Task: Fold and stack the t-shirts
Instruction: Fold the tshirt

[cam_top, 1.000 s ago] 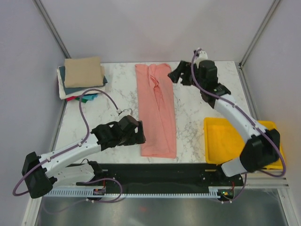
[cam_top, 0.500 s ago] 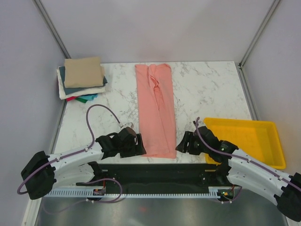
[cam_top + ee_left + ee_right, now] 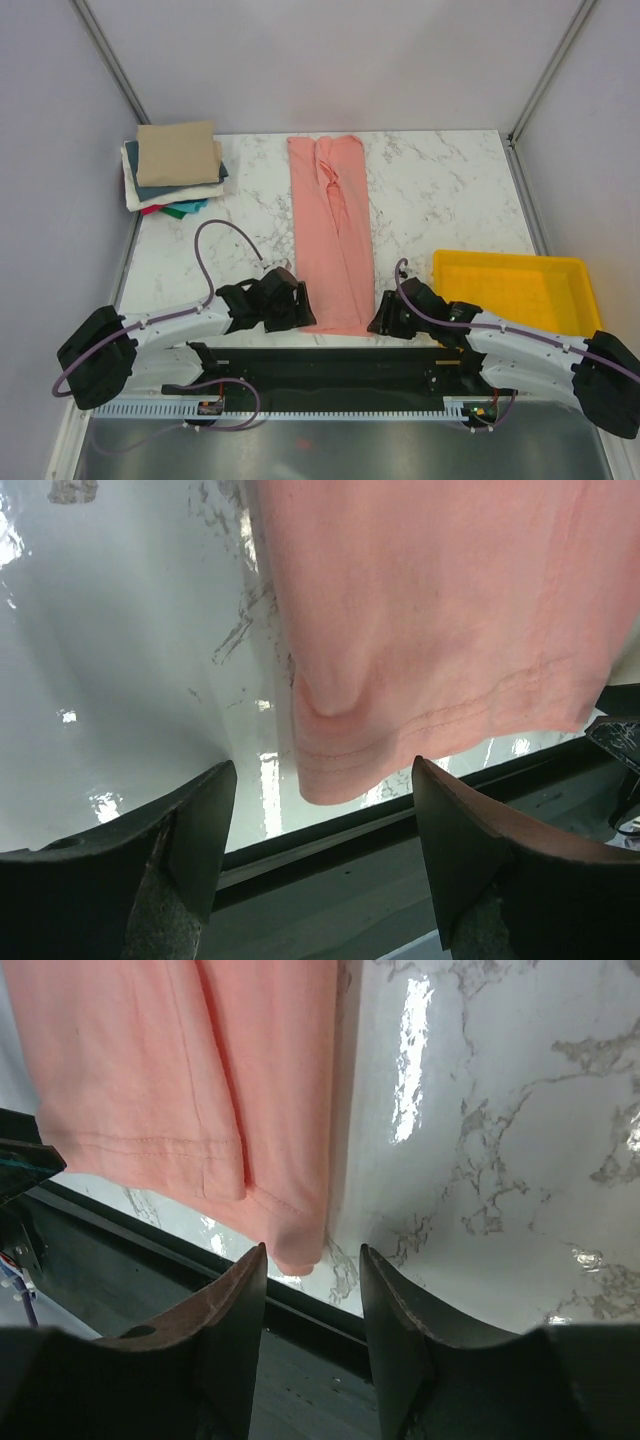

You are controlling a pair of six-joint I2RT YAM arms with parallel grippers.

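A salmon-pink t-shirt (image 3: 333, 230) lies folded into a long strip down the middle of the marble table, hem at the near edge. My left gripper (image 3: 300, 312) is open at the hem's left corner (image 3: 335, 770), which lies between its fingers. My right gripper (image 3: 376, 320) is open at the hem's right corner (image 3: 295, 1245), with nothing gripped. A stack of folded t-shirts (image 3: 176, 165), tan on top over white, dark teal, green and red, sits at the far left.
A yellow plastic tray (image 3: 520, 300) stands at the near right. The black rail (image 3: 320, 365) runs along the table's near edge just below both grippers. Grey walls and metal posts enclose the table.
The right arm has swung from the shirt's far end down to the hem's near right corner. The left gripper has moved down to the near left corner. The shirt has not moved.
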